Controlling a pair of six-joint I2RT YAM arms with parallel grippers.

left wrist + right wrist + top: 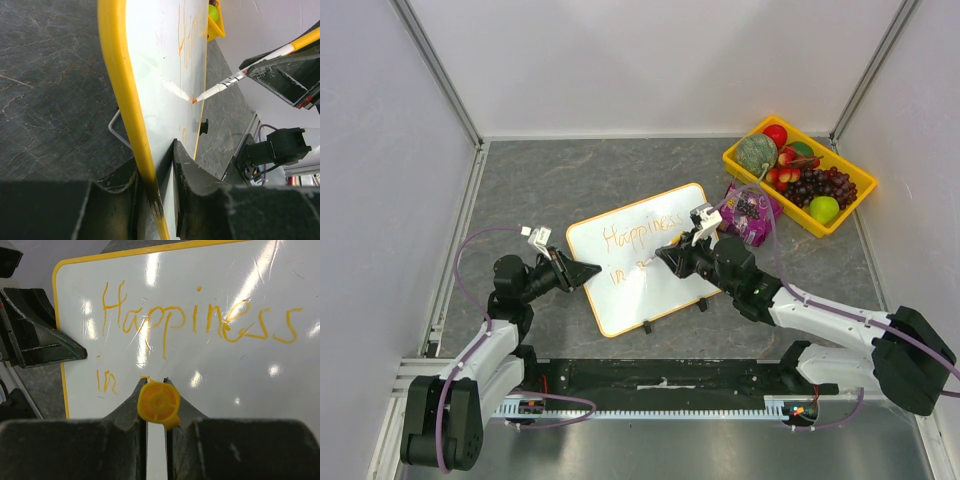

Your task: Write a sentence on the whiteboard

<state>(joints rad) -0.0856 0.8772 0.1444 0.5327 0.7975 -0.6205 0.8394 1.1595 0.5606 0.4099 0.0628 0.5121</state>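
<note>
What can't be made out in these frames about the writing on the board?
Right wrist view: the marker and right claw cover whatever follows "in" in the sentence.
Left wrist view: the whiteboard is nearly edge-on, strokes unreadable; the left claw grips its near rim.
Top view: second line blocked after "in" by the right claw and marker; the print on the purple bag is too small to read.

Table: grey, marbled stone look.
Middle: whiteboard, orange-rimmed, set askew to the table's edges.
Far right corner: yellow tray holding fruit.
Between them: purple packet, touching the tray's near-left side, just beside the whiteboard.
</note>
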